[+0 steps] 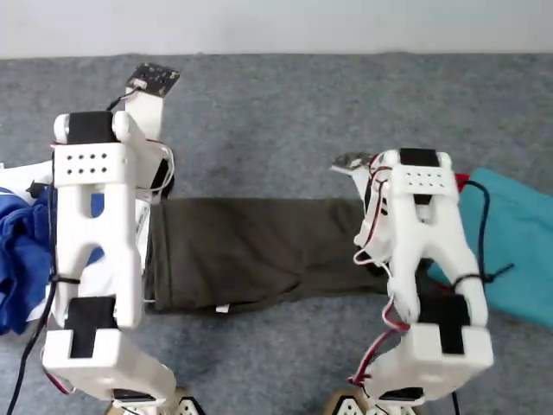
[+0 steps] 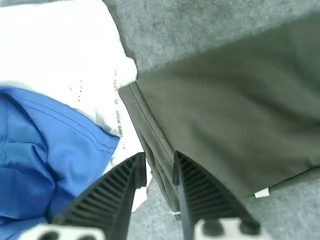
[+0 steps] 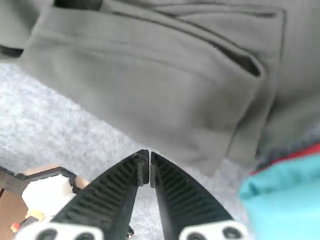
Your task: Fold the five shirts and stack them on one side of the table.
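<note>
Olive shirt (image 1: 251,251) lay limp and light mid-frame; its hem corners looked the best hold. Left pincer (image 2: 159,156) stood slightly parted, right pincer (image 3: 150,159) clenched empty.

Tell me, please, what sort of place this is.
Probably a robot test bench set up for laundry folding. A grey carpet-like cover lies over the table, two white arms stand at its near edge, and an olive shirt, a teal shirt and a blue shirt lie on it.
</note>
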You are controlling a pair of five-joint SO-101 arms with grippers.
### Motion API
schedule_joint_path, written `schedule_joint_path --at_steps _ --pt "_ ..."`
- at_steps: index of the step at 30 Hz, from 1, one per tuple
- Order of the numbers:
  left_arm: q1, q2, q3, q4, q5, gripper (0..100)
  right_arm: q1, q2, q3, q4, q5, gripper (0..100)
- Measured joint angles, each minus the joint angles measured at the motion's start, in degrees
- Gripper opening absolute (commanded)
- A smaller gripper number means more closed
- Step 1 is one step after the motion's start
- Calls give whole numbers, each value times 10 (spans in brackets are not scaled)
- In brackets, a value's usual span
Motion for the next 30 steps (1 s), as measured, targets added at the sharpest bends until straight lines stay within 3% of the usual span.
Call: schedule_joint_path --at_steps 5,13,19,26,30 --pt "-12 76 18 0 14 237 28 -110 1 34 -3 12" --pt "-32 176 18 0 18 242 102 -244 1 60 -3 13" --pt "-52 244 18 -11 16 242 165 -279 1 60 1 12" --pt "-59 310 18 -32 15 238 252 -282 1 60 60 12" --pt "-57 329 9 -38 29 160 292 -282 1 60 90 12"
